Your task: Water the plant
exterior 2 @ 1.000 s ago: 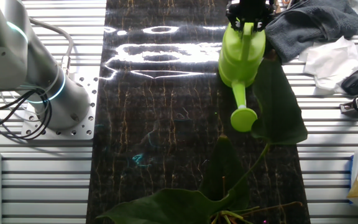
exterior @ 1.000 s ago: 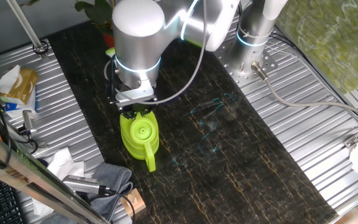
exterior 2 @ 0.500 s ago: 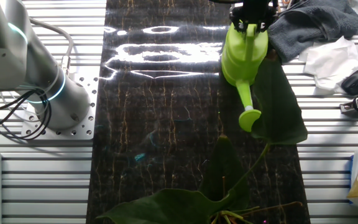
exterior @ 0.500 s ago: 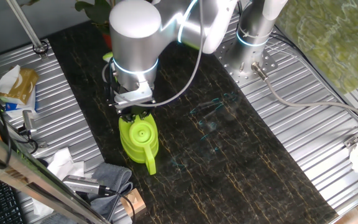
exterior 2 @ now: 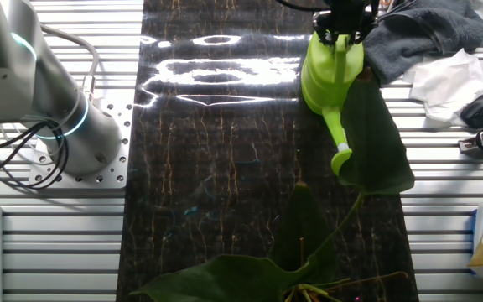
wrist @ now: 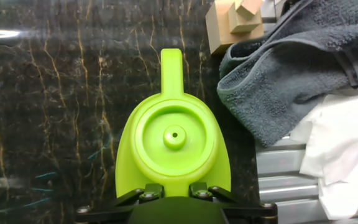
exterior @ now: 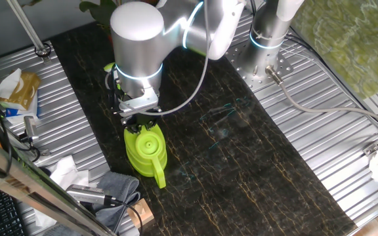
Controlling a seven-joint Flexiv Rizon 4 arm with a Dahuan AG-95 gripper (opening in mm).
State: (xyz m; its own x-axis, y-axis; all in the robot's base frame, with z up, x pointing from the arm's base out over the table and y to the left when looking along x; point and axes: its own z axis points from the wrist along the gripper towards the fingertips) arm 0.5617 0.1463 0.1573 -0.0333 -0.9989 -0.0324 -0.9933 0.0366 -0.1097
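- We found the gripper (exterior: 140,122) at the rear of the can (exterior: 146,150), right above its handle end; in the hand view the gripper (wrist: 174,198) sat at the bottom edge with the can (wrist: 173,152) directly ahead of it.
- The fingers were closed narrowly on the can's handle; the contact itself was partly hidden by the wrist, but in the other fixed view the gripper (exterior 2: 340,25) clasped the top of the can (exterior 2: 332,71).
- The can stood over the dark marble-patterned mat (exterior: 241,151), spout pointing towards the plant.
- The plant (exterior 2: 309,252) lay at the near edge of the other fixed view, well apart from the gripper, with the can between them.
- One broad leaf (exterior 2: 376,143) reached up beside the can; the spout tip (exterior 2: 341,162) overlapped its edge, and we could not tell whether they touched.
- The pot was cut off by the frame edge there; in one fixed view only leaves (exterior: 97,8) showed behind the arm.
- A grey towel (wrist: 297,62), white paper (wrist: 340,149) and wooden blocks (wrist: 236,22) lay beside the mat, the towel near the can.
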